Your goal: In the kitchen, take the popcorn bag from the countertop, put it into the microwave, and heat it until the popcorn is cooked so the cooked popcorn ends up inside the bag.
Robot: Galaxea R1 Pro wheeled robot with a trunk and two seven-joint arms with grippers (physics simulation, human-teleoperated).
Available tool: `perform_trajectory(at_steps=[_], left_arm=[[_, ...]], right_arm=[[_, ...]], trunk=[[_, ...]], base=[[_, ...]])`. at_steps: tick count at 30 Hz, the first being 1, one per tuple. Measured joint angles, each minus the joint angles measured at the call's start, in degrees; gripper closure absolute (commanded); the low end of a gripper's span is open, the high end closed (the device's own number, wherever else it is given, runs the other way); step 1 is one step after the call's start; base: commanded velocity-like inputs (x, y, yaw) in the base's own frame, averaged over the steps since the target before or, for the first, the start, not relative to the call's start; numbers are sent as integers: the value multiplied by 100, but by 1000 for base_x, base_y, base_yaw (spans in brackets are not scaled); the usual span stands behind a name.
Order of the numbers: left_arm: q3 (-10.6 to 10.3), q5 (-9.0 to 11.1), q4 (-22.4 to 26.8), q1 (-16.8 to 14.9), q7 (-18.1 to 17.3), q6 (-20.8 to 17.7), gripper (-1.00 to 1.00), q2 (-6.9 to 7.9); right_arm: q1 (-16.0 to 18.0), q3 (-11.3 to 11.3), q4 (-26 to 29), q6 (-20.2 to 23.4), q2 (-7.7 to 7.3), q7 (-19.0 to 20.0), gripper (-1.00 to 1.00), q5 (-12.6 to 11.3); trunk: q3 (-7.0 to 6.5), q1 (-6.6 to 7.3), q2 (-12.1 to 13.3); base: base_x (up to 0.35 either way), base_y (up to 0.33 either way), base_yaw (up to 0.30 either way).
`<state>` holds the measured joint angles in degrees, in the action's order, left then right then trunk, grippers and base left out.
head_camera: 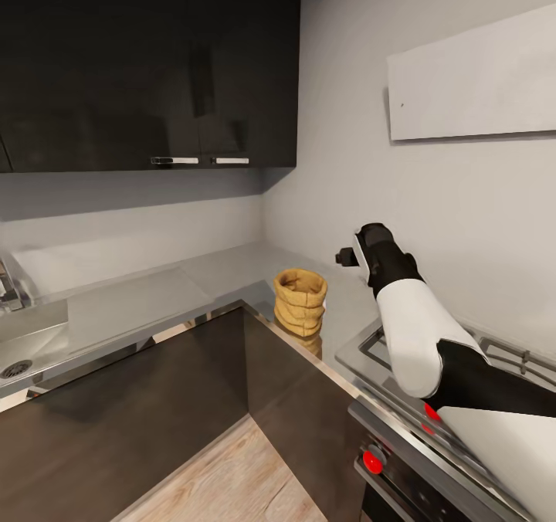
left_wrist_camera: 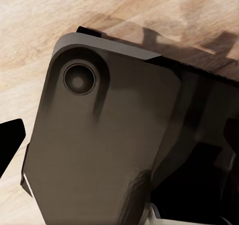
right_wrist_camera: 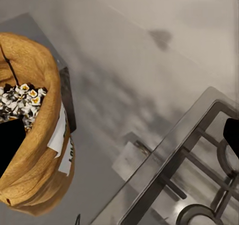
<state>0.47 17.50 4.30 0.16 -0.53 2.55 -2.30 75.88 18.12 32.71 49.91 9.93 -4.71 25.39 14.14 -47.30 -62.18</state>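
Currently: popcorn bag (head_camera: pixel 300 301) upright at tabletop (head_camera: pixel 139 306) inner corner edge, beside gas hob (head_camera: pixel 494 356); right arm (head_camera: pixel 409 321) close by, open floor (head_camera: pixel 232 476) below. Jaws' state: cannot tell.

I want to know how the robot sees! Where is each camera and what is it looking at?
Head view: high on the robot, looking down at the countertop, popcorn bag and hob; the right arm shows.
Left wrist view: on the left arm, facing down at wooden floor; a dark robot part shows.
Right wrist view: on the right arm, looking down into the popcorn bag beside the hob.
Shared: head and right wrist views both show bag and hob.
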Motion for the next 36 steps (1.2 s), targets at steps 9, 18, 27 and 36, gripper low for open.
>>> perform_trajectory(at_steps=[9, 18, 27, 36], left_arm=[[3, 1, 2, 0, -32, 0, -100, 1], [10, -5, 2, -3, -42, -7, -100, 8], [5, -7, -2, 0, -43, 0, -100, 6], [11, -4, -3, 0, -43, -1, -100, 6]], right_arm=[[-69, -29, -428, -590, 0, 208, -100, -19], [-78, -58, -710, -897, 0, 357, -100, -1], [-79, -63, -1194, -1132, 1, 324, -100, 5], [-77, -66, -2073, -2027, 2, 336, -100, 14]], trunk=[[0, 0, 1], [0, 2, -1], [1, 0, 0], [0, 0, 0]], base=[[0, 0, 0], [123, 0, 0], [126, 0, 0], [1, 0, 0]])
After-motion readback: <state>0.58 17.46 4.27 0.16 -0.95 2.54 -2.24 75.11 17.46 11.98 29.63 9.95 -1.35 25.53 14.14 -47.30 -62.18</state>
